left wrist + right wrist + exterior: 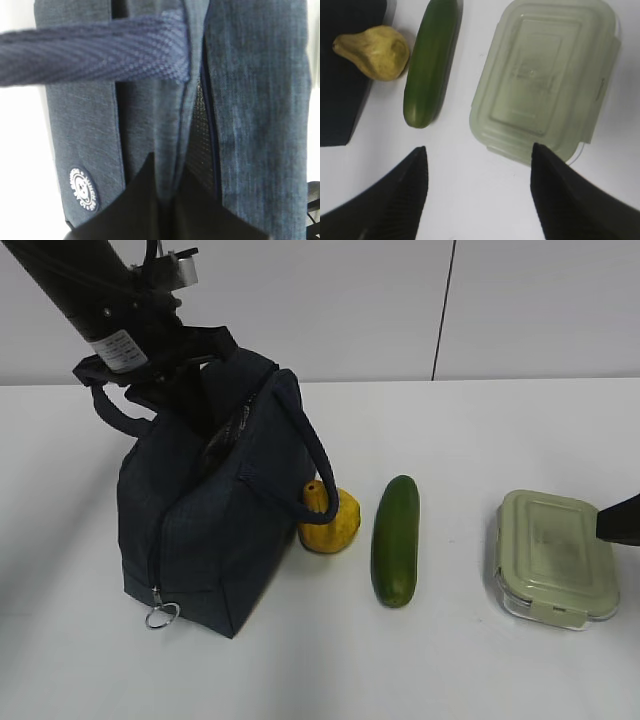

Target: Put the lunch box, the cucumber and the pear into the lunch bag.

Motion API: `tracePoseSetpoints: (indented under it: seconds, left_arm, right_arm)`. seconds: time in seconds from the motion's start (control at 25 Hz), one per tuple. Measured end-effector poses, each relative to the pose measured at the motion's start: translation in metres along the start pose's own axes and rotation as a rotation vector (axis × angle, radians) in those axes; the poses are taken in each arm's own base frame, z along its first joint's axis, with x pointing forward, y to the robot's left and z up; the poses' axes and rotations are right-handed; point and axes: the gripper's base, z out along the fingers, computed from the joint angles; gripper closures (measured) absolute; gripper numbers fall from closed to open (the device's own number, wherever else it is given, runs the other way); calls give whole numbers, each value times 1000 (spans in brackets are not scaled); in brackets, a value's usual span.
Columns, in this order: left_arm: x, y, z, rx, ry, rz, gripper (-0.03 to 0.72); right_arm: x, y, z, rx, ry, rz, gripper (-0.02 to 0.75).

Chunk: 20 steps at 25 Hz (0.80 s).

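1. Exterior view: the left gripper (pixel 185 390) reaches into the mouth of the dark navy fabric lunch bag (pixel 215 530), jaws together, seemingly pinching the rim fabric, though the contact is hidden.
2. The right gripper (pixel 477 192) hovers with jaws apart; the flat clear lunch box with a sage-green clip lid (pixel 545 80) lies just ahead of it, the smooth dark green cucumber (pixel 430 62) ahead to its left, the blotchy yellow pear (pixel 372 52) beyond that, beside the bag.
3. The box looks rigid and slick; grip across its short sides.
4. The bag is soft and floppy.
5. A round white logo (pixel 83 189) shows on the bag; its lettering is unreadable.
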Motion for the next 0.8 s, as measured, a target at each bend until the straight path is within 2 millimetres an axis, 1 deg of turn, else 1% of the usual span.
tracePoseSetpoints:
  seconds: [0.16,0.28,0.44,0.56,0.64,0.8]
  left_arm:
    - [0,0,0,2,1,-1,686]
    - [0,0,0,2,1,-1,686]
    - [0,0,0,2,1,-1,686]
    - [0,0,0,2,1,-1,687]
    - [0,0,0,2,1,-1,687]
    - [0,0,0,2,1,-1,687]
  right_arm:
    - [-16,-21,11,-16,42,55,263]
    - [-29,-41,16,-27,70,114,263]
    - [-41,-68,22,-48,106,193,263]
    - [-42,-84,32,-67,147,240,264]
    - [-39,-90,40,-76,176,262,264]
    - [-38,-94,47,-88,179,298,264]
